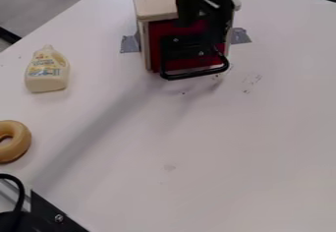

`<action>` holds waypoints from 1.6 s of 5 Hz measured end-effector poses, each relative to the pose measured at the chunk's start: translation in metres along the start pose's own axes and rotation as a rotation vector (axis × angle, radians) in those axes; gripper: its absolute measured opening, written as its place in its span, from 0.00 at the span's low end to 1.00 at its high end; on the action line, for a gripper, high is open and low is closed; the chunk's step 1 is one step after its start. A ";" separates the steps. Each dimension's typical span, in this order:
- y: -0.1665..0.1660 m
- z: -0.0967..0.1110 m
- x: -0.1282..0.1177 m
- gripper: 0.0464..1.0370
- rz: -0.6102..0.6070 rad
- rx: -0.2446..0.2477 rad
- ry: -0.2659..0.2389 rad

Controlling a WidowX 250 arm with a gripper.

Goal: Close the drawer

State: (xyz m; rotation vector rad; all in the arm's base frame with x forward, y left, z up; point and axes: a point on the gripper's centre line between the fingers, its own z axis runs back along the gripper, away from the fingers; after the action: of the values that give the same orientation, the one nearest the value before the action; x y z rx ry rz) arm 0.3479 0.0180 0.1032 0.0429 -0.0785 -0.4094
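Apparently, the red drawer (187, 62) is sitting flush in its wooden cabinet (156, 5) near the far edge of the counter (216, 152), so closing is looking finished, leaving only backing off; the gripper (212, 49) is hanging by the handle (197, 73), its spread impossible to tell.
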 end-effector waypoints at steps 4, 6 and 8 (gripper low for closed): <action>-0.022 0.056 -0.023 0.96 0.353 0.064 -0.021; -0.022 0.058 -0.023 0.96 0.360 0.067 -0.031; -0.022 0.058 -0.023 0.96 0.360 0.068 -0.033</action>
State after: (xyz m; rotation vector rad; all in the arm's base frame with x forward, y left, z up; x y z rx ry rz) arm 0.3135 0.0052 0.1584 0.0873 -0.1301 -0.0473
